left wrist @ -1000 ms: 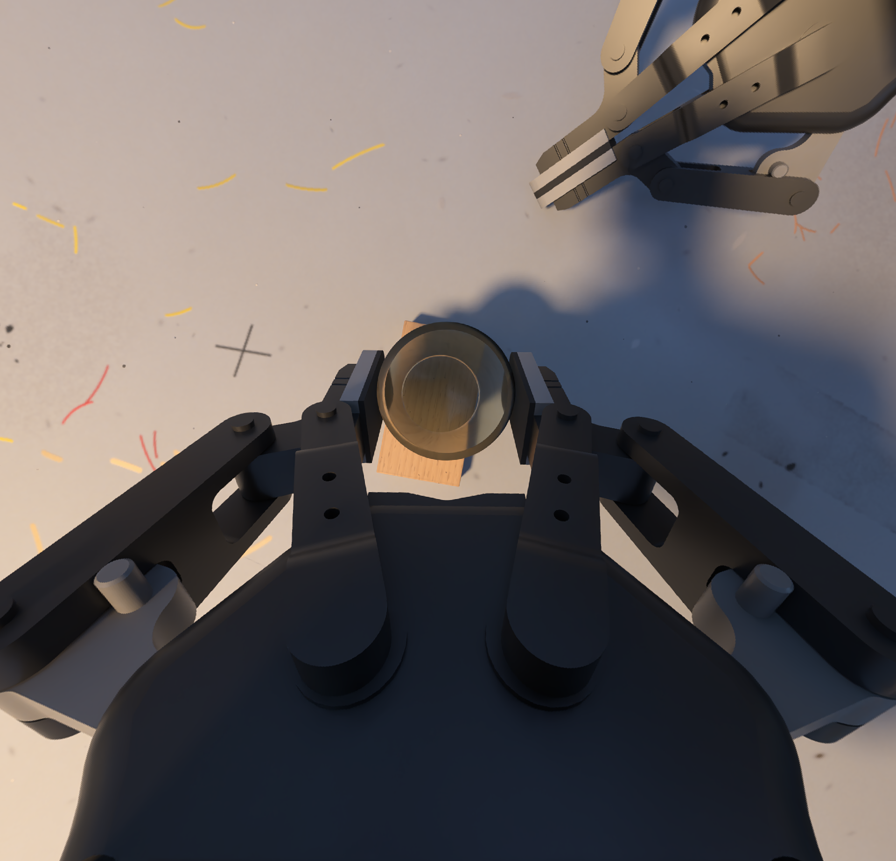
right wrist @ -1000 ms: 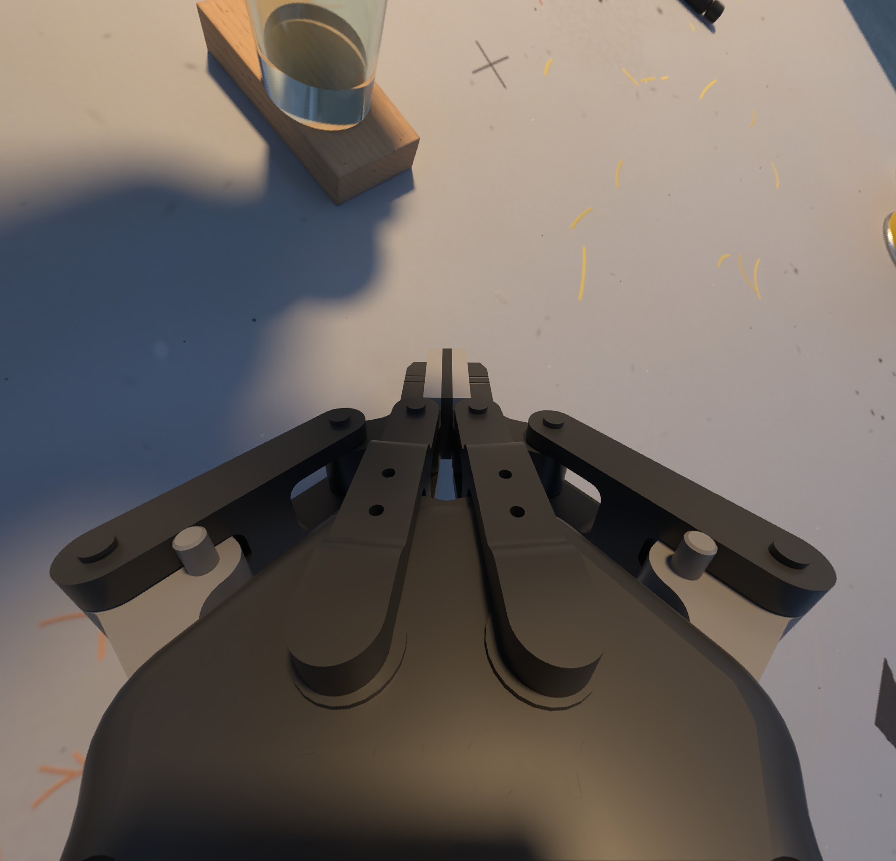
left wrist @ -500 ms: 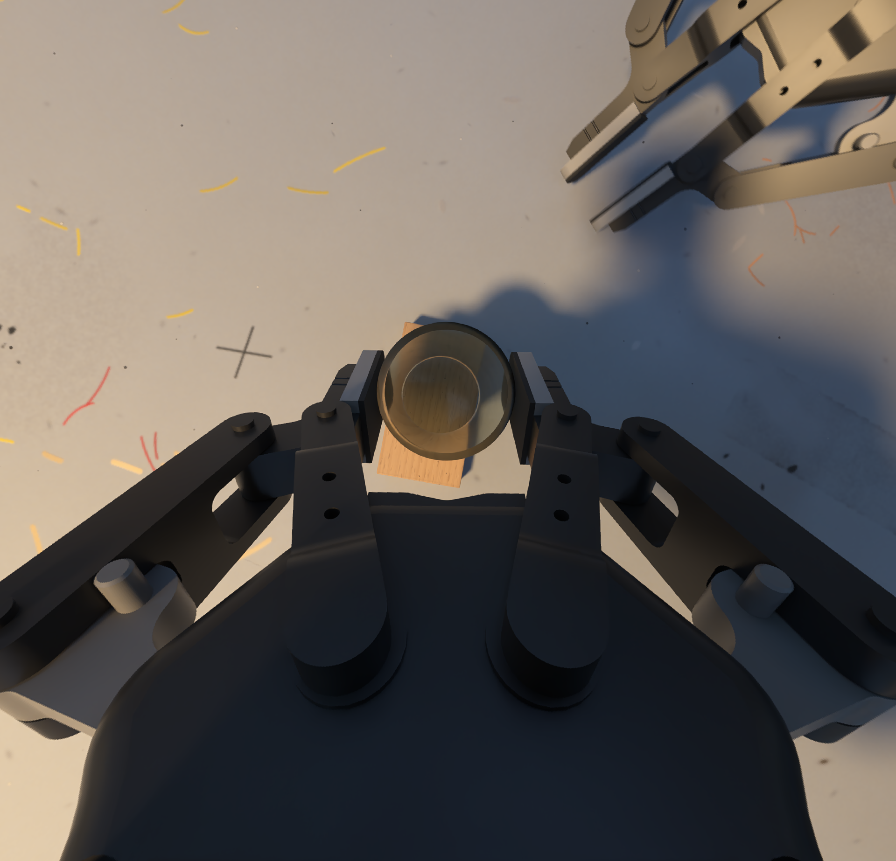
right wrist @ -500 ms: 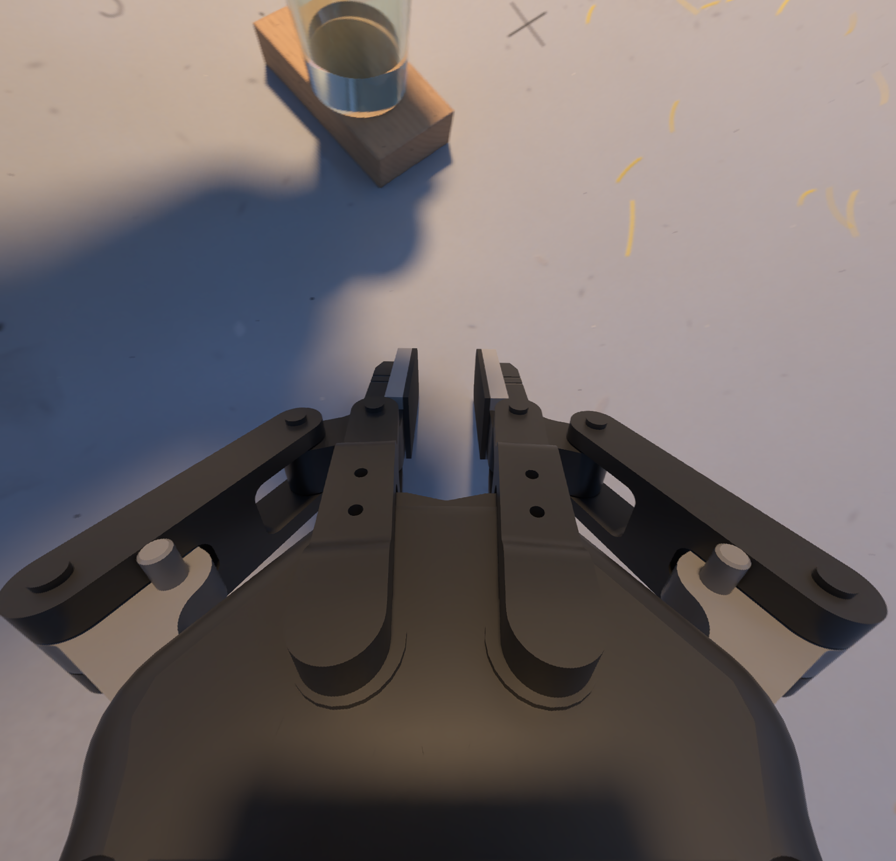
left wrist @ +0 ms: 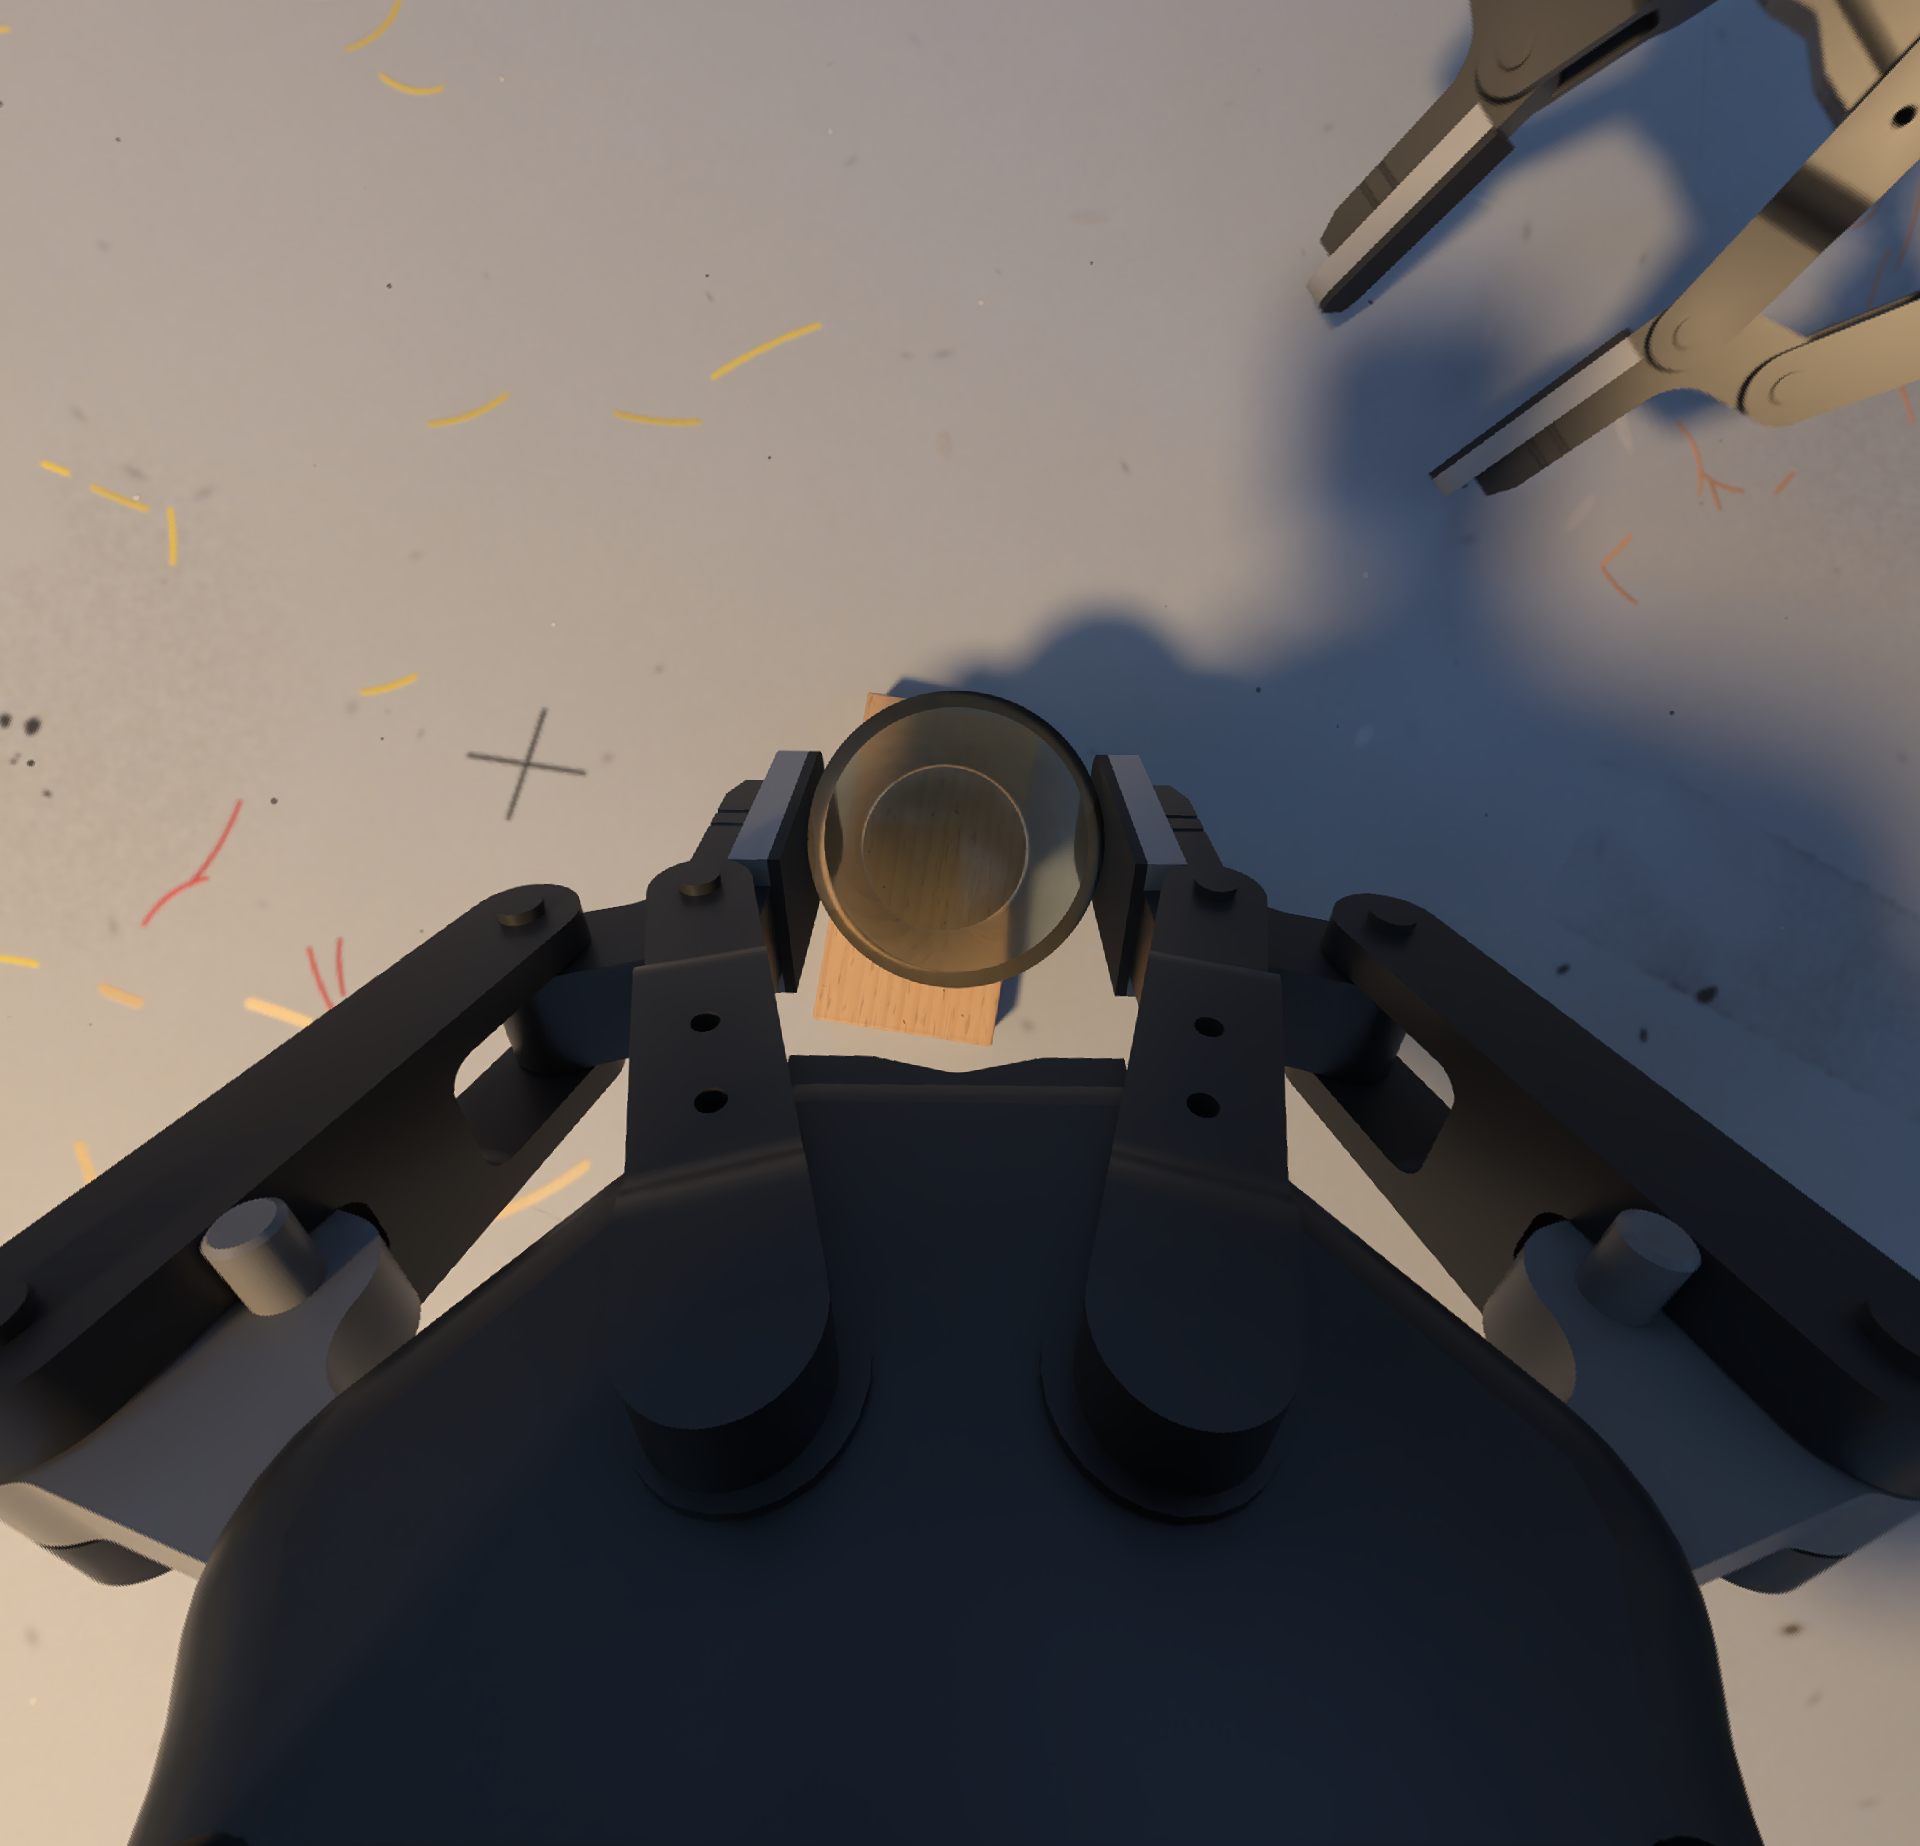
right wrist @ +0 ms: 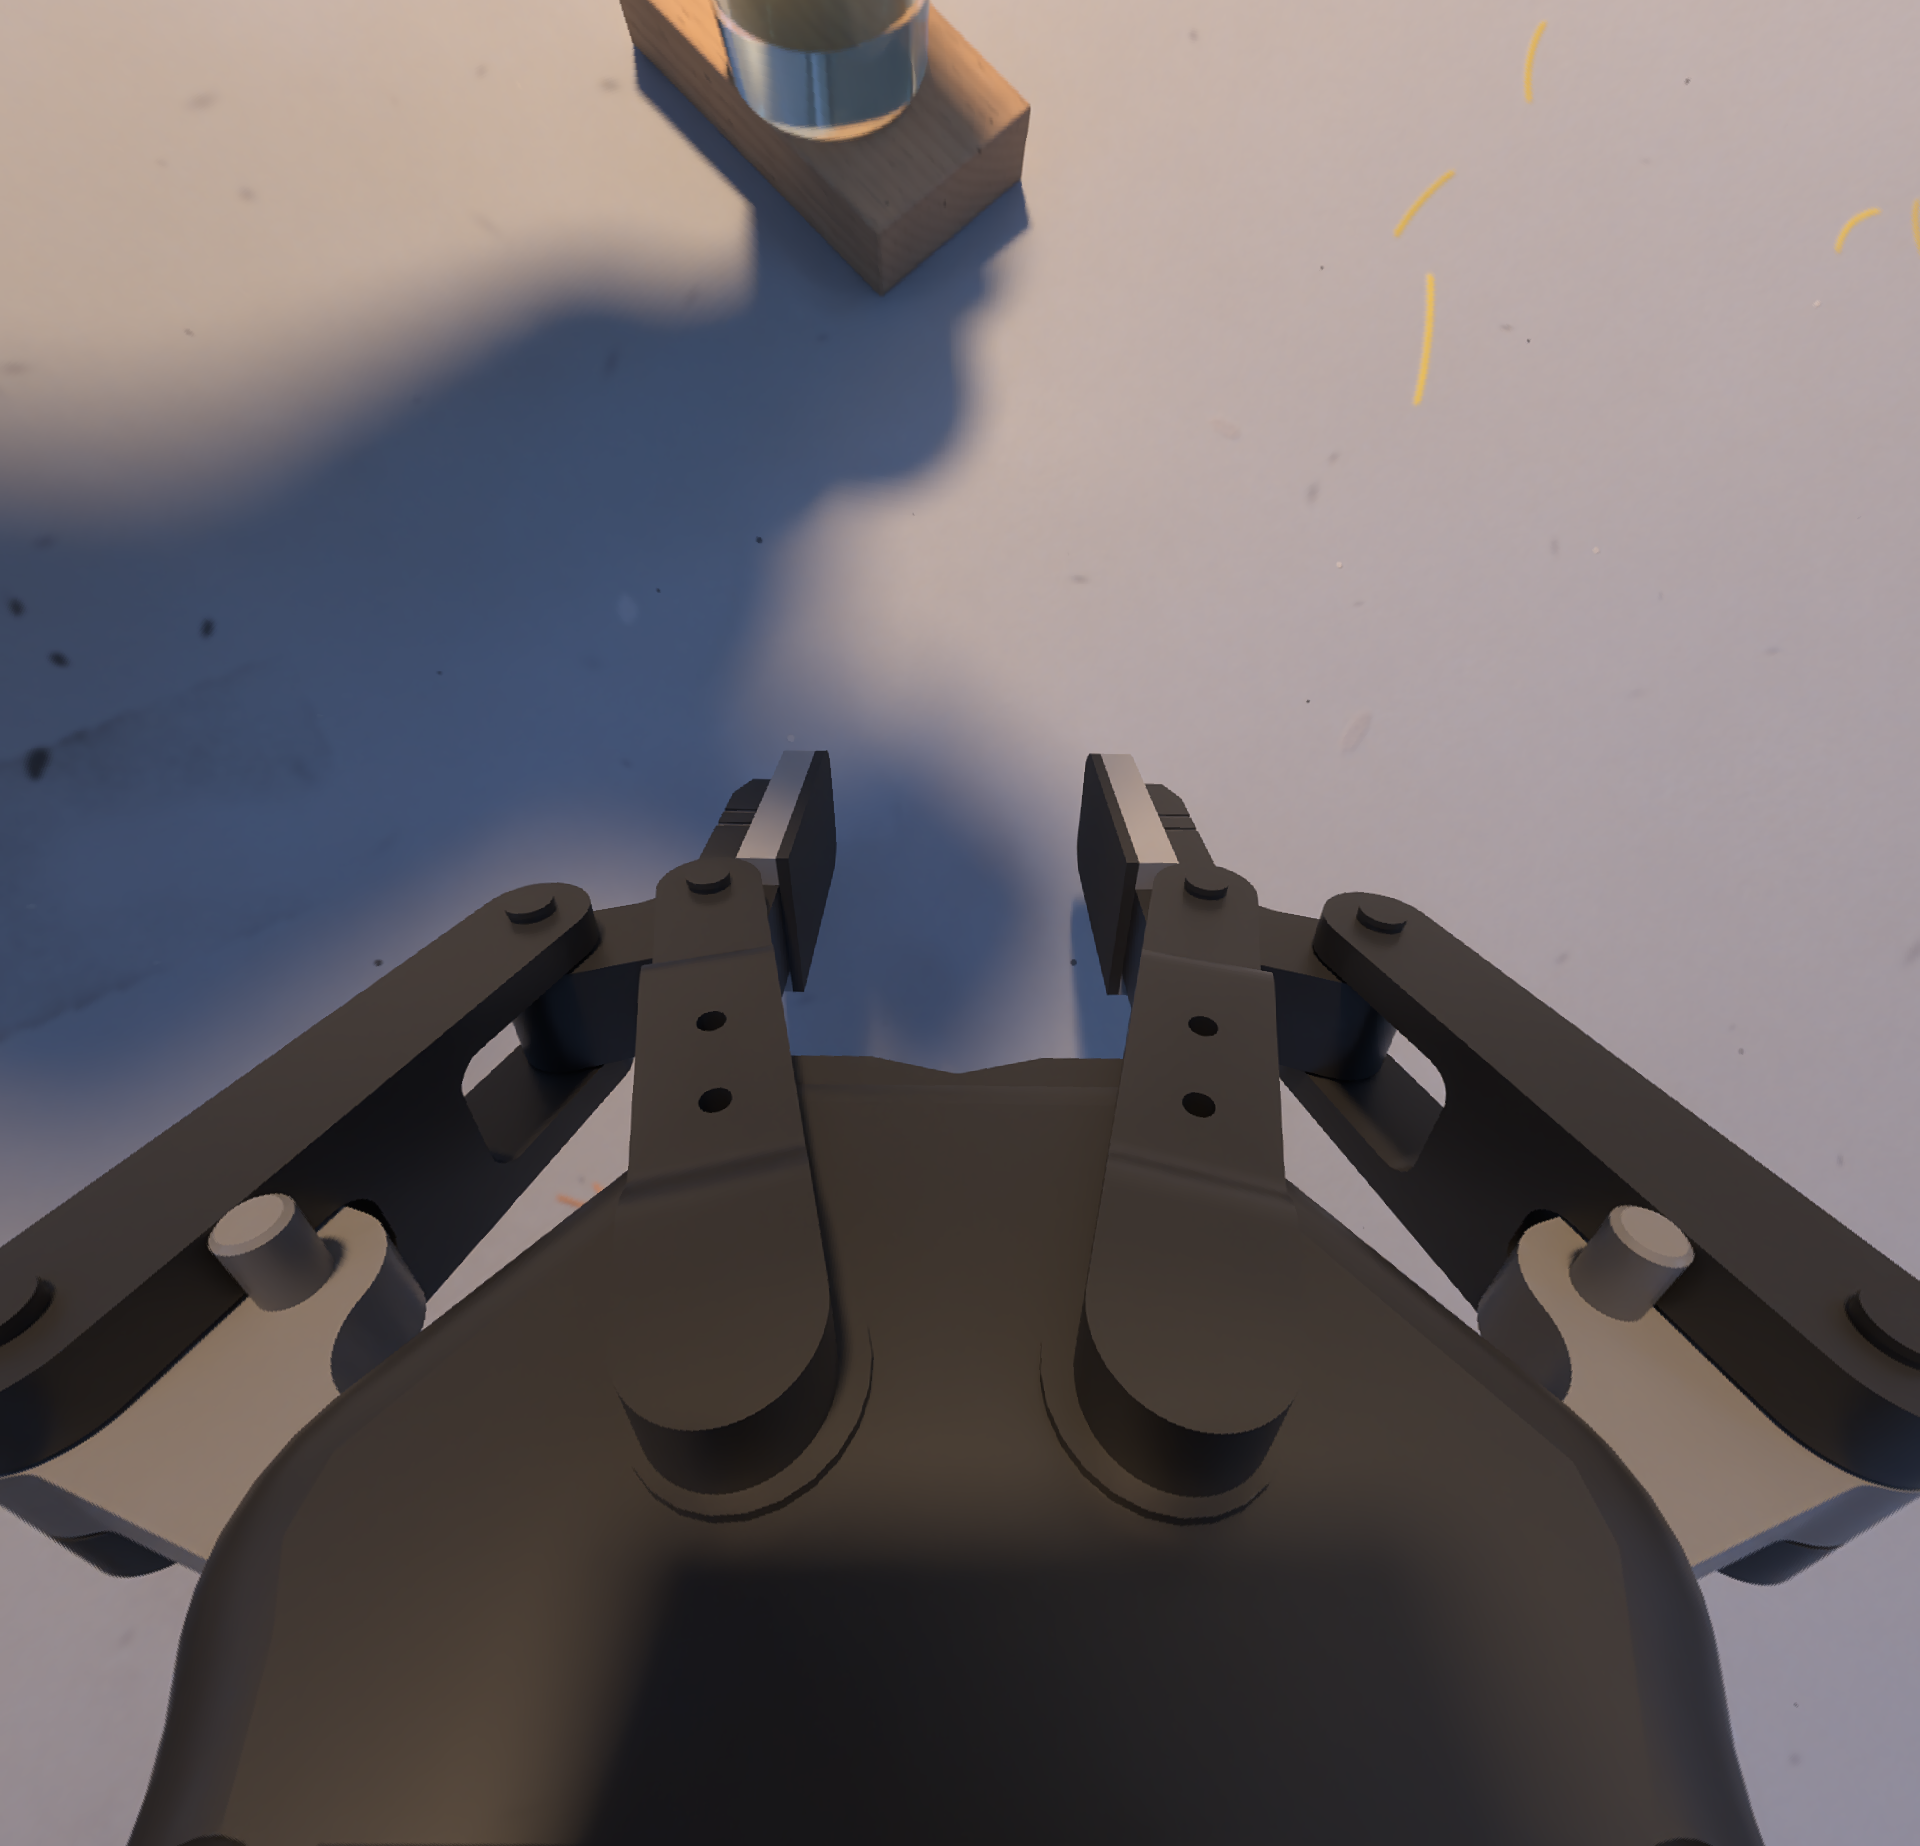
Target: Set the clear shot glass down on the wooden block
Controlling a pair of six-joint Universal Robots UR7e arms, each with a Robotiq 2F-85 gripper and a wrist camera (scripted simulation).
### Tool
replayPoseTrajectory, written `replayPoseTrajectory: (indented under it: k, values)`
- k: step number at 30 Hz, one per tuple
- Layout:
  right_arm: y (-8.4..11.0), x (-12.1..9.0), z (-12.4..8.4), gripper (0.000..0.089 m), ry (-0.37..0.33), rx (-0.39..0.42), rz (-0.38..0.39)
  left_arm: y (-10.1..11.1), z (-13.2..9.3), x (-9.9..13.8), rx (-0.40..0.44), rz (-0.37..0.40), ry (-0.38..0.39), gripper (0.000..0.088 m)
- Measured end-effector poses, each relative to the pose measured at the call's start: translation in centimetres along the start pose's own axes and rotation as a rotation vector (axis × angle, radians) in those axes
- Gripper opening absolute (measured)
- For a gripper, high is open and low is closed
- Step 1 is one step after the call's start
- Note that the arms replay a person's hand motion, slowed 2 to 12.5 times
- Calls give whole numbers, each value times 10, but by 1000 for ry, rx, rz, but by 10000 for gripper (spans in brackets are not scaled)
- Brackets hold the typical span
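The clear shot glass (left wrist: 954, 840) stands upright between the pads of my left gripper (left wrist: 954, 788), which is shut on it. I look straight down into the glass. Under it lies the wooden block (left wrist: 902, 1007), a light rectangular piece flat on the table. In the right wrist view the glass (right wrist: 826, 51) has its base resting on the block's top (right wrist: 914, 186); its upper part and the left fingers are cut off by the frame edge. My right gripper (right wrist: 956, 788) is open and empty, hovering over the table short of the block. It also shows in the left wrist view (left wrist: 1387, 388) at the upper right.
The pale table (left wrist: 935, 238) carries yellow and red scribble marks and a small drawn cross (left wrist: 527, 762) left of the block. Broad shadows of the arms fall across the table between the two grippers.
My right gripper went from shut to wide open, and it has shifted so the block sits more to the middle of its view. My left gripper and the glass have not moved.
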State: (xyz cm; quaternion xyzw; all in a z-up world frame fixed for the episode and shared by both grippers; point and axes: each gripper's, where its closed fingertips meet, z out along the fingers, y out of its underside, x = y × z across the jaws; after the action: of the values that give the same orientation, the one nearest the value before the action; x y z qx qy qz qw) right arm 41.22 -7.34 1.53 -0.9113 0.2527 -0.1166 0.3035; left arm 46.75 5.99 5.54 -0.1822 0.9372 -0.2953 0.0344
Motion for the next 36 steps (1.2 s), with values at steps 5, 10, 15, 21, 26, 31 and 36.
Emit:
replayPoseTrajectory:
  k: [5, 10, 15, 21, 26, 31, 36]
  values:
    - [-14, -3, -12, 392, -23, 65, 10, 0, 0, 0, 1, 13, 8, 449]
    - [-27, 3, -21, 388, -14, 103, 3, 1, -1, -1, 3, 35, 23, 449]
    - [-38, 12, -25, 448, -8, 116, -4, 1, -1, -1, 7, 56, 39, 449]
    - [-47, 13, -19, 569, -37, 69, -5, 1, -2, -2, 14, 84, 59, 449]
    - [-49, 17, -9, 611, -45, 17, -17, 2, -2, -3, 15, 99, 73, 449]
    - [-48, 23, 4, 609, -41, -42, -47, 2, -2, -3, 12, 111, 78, 449]
    - [-41, 23, 15, 582, -61, -112, -64, 2, -2, -3, 10, 117, 80, 449]
